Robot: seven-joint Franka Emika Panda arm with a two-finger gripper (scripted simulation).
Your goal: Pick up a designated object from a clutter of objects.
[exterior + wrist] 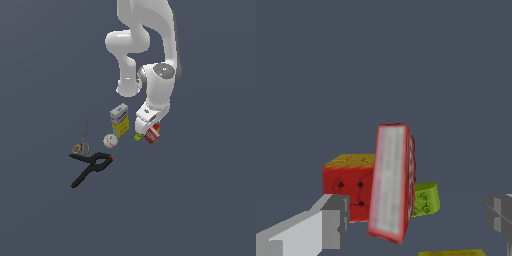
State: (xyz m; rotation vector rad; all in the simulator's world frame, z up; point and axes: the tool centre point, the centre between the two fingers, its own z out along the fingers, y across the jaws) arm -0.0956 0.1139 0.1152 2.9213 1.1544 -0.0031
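The red box [153,134] with white print stands tilted on an edge just under my gripper [145,123]. In the wrist view the red box [390,185] shows its narrow pale side, between my two fingers. The gripper [416,217] is open, with one finger [331,222] and the other [501,217] standing apart from the box on either side. The multicoloured cube [348,187] sits right behind the box, and the green piece [426,199] is on its other side. The green piece [138,136] also shows in the exterior view.
The yellow-white box [119,120] stands to the exterior view's left of the gripper, with the white baseball [110,141] below it. The orange-handled scissors [82,142] and the black spring clamp [90,167] lie further left. A yellow edge [451,252] shows in the wrist view.
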